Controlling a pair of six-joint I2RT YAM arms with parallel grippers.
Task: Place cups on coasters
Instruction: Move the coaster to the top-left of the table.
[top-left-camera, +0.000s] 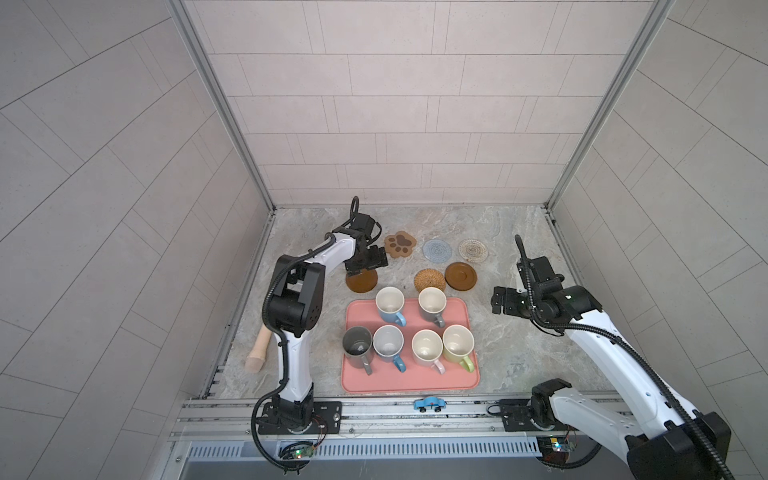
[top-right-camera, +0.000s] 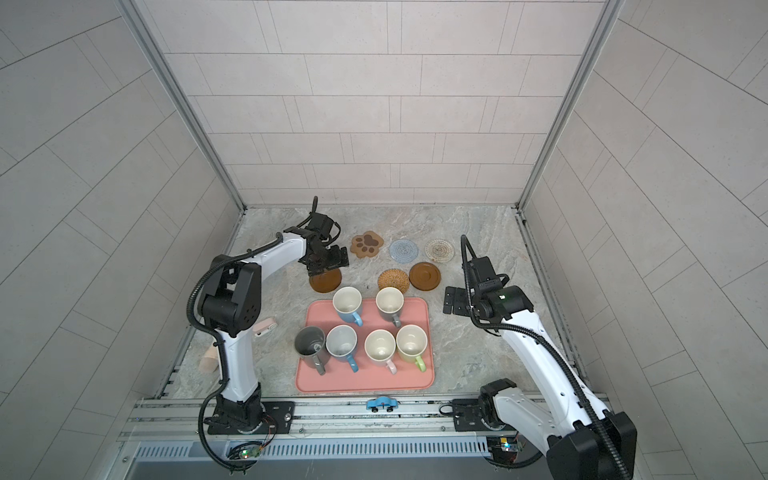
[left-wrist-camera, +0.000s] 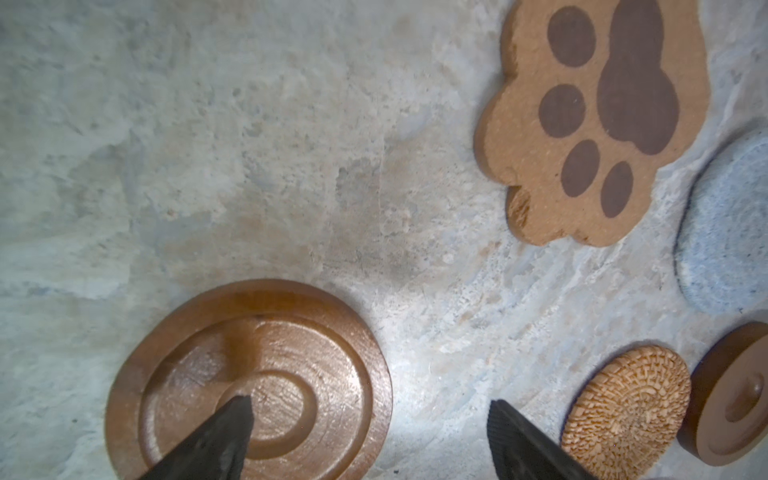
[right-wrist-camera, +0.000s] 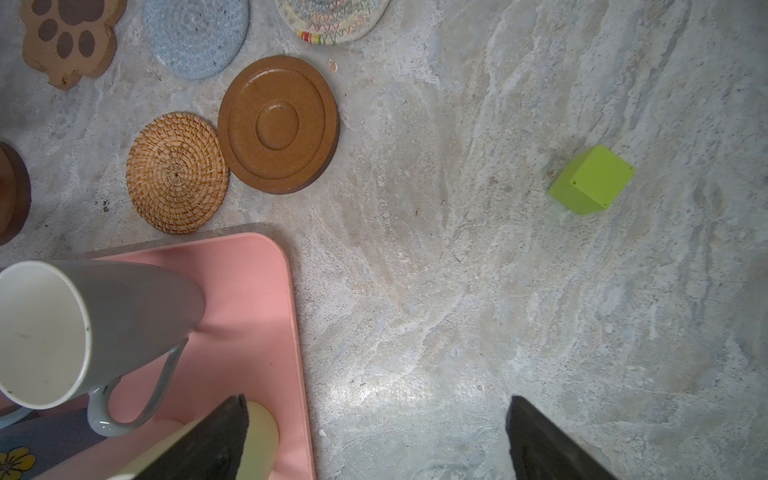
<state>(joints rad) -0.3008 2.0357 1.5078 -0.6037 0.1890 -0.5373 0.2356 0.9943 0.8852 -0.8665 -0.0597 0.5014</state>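
Where veined stone (left-wrist-camera: 249, 145) spreads, ringed wooden disc (left-wrist-camera: 299, 353), woven rattan round (left-wrist-camera: 627, 407)

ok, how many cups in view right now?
6, all on the pink tray. Far row: blue cup, grey-brown cup. Near row: dark grey cup, second blue cup, pink cup, green cup. None looks hidden.

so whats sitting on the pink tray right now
Six upright mugs stand on the pink tray: far blue mug, grey-brown mug, dark grey mug, near blue mug, pink mug, green mug. What lies under their bases is covered.
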